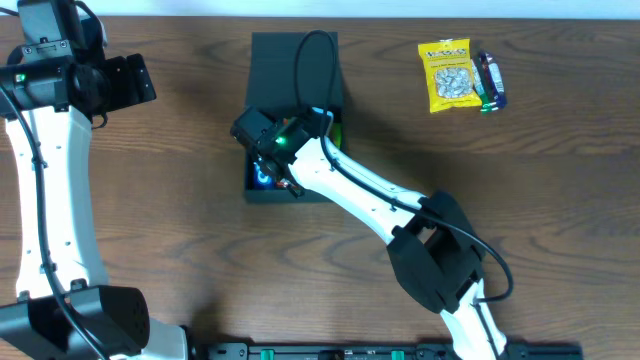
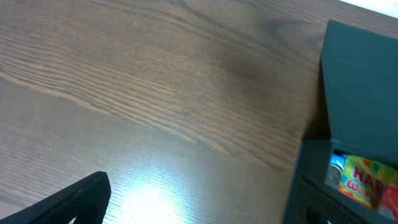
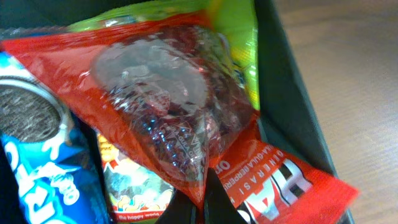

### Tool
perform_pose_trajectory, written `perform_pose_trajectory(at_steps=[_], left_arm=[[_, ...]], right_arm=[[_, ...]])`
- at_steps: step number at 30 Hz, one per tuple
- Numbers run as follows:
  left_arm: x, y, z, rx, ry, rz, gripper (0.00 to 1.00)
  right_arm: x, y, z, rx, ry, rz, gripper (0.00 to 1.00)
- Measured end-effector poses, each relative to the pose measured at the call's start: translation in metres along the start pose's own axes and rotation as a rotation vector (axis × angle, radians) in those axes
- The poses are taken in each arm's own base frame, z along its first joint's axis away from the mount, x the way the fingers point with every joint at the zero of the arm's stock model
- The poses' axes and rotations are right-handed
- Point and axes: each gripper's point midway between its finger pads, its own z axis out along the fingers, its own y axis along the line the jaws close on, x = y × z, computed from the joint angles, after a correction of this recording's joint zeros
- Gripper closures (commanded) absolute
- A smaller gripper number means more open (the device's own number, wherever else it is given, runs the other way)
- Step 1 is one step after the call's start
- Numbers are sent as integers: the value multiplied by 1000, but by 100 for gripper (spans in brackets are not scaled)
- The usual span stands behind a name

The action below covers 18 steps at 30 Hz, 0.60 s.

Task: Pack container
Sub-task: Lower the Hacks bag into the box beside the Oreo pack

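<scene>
The black container [image 1: 268, 190] stands open at table centre, its flap lid [image 1: 295, 65] folded back. My right gripper [image 3: 200, 202] is inside it, shut on the edge of a red Haribo packet [image 3: 174, 118]. Under that packet lie a blue Oreo packet [image 3: 37, 162], a green packet [image 3: 239, 37] and an orange packet [image 3: 127, 180]. The container's wall [image 3: 292, 93] shows to the right. My left gripper [image 1: 125, 80] hovers at the far left, away from the container [image 2: 348, 93]; both fingers show in its wrist view.
A yellow snack packet [image 1: 447, 74] and a dark blue packet [image 1: 490, 82] lie on the wooden table at the back right. The right arm [image 1: 380, 205] stretches diagonally from the front right to the container.
</scene>
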Motion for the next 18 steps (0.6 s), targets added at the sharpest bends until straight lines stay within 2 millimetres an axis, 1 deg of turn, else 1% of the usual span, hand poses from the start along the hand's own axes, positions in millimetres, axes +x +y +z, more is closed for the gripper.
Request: perform_pose_trajectory(at_steps=[3,6,7,9,10,12,13,15,17,18], left_arm=[[0,0,0,0,0,0,5],[0,0,0,0,0,0,5],[0,0,0,0,-1,0,5],[0,0,0,0,-1,0,5],[0,0,0,0,-1,0,5],[0,0,0,0,-2,0,5],[0,0,0,0,-2,0,5],[0,0,0,0,-2,0,5],[-1,0,0,0,-2,0,5],[0,0,0,0,-2,0,5]], right_arm=[[1,-9,0,36,6,32,99],[0,-10,1,40,2,72,99],[0,-10,1,40,0,88,94],[-2,-7,1,27,-6,119,48],[-3,-5,1,17,-11,128,33],[-4,-3,1,9,-15,133,9],[-5,-3,1,9,-15,129,1],[-7,-3,-3,3,-18,106,1],[-12,-2,-12,-18,-26,93,1],[-17,-1,-21,-40,-34,86,7]])
